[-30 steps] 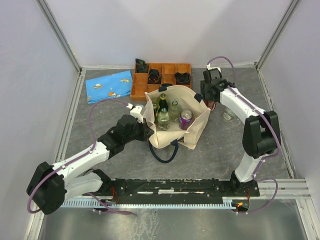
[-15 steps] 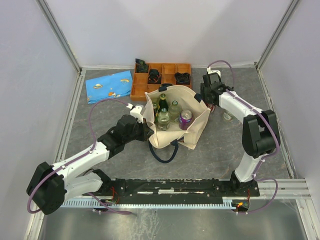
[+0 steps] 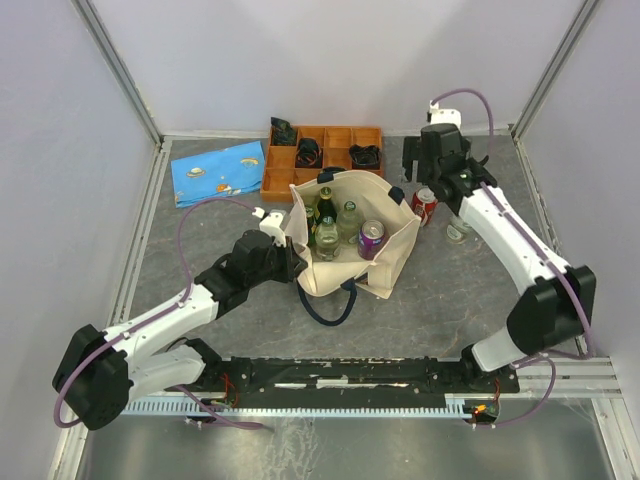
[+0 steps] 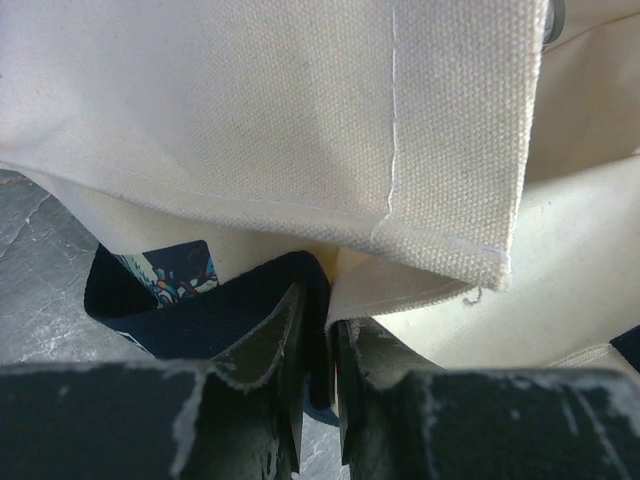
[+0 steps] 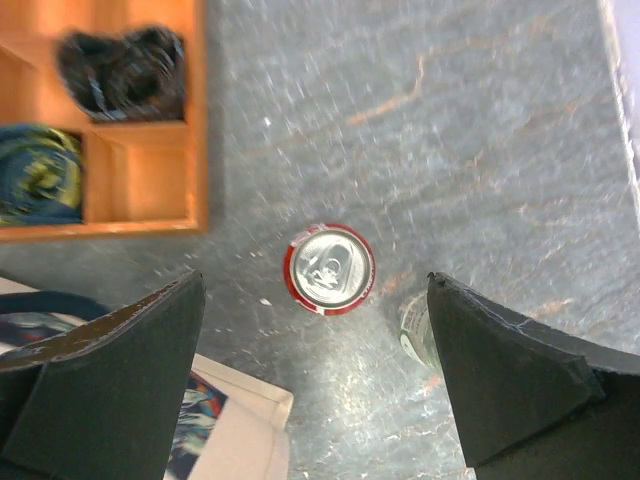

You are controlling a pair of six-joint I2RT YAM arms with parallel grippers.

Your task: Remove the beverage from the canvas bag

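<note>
The cream canvas bag (image 3: 385,262) stands open mid-table with navy handles. Inside it are two green bottles (image 3: 326,203), two clear bottles (image 3: 349,218) and a purple can (image 3: 371,238). My left gripper (image 3: 288,256) is shut on the bag's left rim; the left wrist view shows its fingers (image 4: 280,340) pinching cream canvas (image 4: 300,120) and the navy strap (image 4: 200,320). My right gripper (image 3: 440,172) is open and empty, raised above a red can (image 3: 424,205) standing on the table right of the bag. In the right wrist view the red can (image 5: 329,268) sits below the gripper (image 5: 315,282).
A small clear bottle (image 3: 457,229) stands right of the red can; it also shows in the right wrist view (image 5: 414,326). An orange compartment tray (image 3: 336,135) with dark items sits behind the bag, a blue patterned pouch (image 3: 218,172) at back left. Walls enclose the table.
My right gripper has risen up and back from beside the bag, leaving the red can standing on the table. The left arm and bag have not moved.
</note>
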